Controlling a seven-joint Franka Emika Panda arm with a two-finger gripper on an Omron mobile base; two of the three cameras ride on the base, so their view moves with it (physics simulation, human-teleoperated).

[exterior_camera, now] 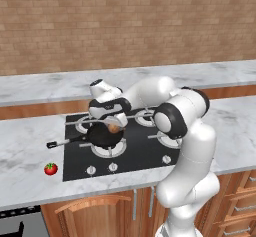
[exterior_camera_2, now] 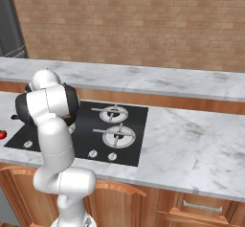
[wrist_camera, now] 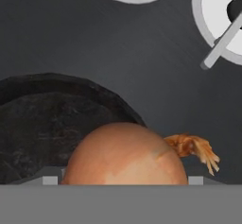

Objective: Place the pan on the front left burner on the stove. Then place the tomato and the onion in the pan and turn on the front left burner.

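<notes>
From my left base view, going left to right, the tomato (exterior_camera: 50, 169) lies on the marble counter (exterior_camera: 25, 156) at about 8 o'clock from the stove (exterior_camera: 145, 153), just off its front left corner. Next, the pan (exterior_camera: 102, 136) sits on the front left burner (exterior_camera: 109, 150), its long handle (exterior_camera: 65, 141) pointing out toward 9 o'clock past the cooktop's edge. The gripper (exterior_camera: 114, 126) hangs over the pan's rim at roughly 1 o'clock, with the onion (exterior_camera: 115, 129) right at its fingertips. This view gives me the pan's seating, which my right base view does not: there the arm's own white links cover the front left burner, and I get only a sliver of tomato (exterior_camera_2: 2, 134) at the left edge, plus the two right-hand burners (exterior_camera_2: 116, 136) and the knobs (exterior_camera_2: 93, 153) uncovered. The hand view alone shows the onion (wrist_camera: 125, 154) close up, its dry orange root tuft pointing to 3 o'clock, over the dark pan (wrist_camera: 47, 119). The jaws stand wide apart on either side of the onion; I cannot tell whether they press it. I can read no brand, label or writing anywhere.
</notes>
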